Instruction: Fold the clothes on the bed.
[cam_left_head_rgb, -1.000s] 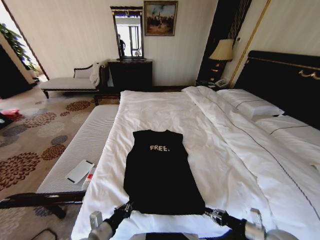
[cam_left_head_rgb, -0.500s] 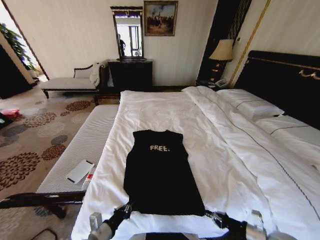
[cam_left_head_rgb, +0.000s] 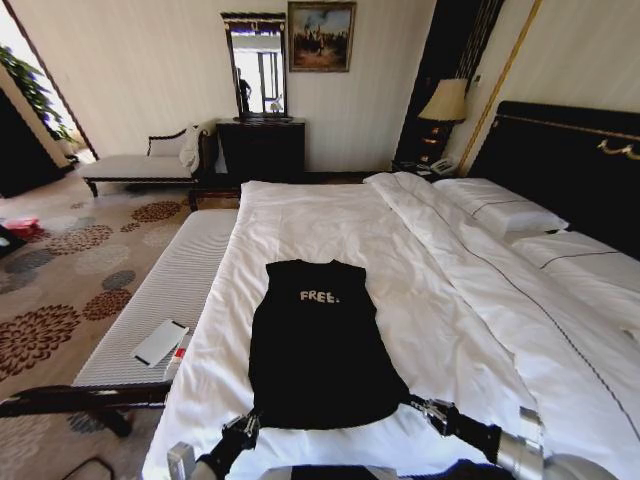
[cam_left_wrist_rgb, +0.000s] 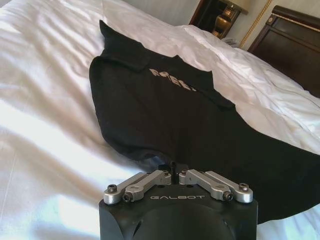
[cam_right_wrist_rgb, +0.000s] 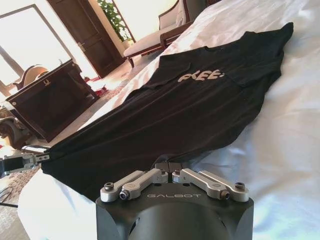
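Black T-shirt (cam_left_head_rgb: 318, 345) lies flat on the bed (cam_left_head_rgb: 420, 290), on the white duvet nr the foot edge, sleeves tucked in, "FREE!" lettering at the far end, toward the mirror wall. Left gripper (cam_left_head_rgb: 243, 428) is at the shirt's near-left hem corner, fingers pinched together on the fabric. Right gripper (cam_left_head_rgb: 425, 409) is at the near-right hem corner, also clamped on the hem. Hem hanging slack btwn the two.

Black "GALBOT" housing — apparently silver linkages
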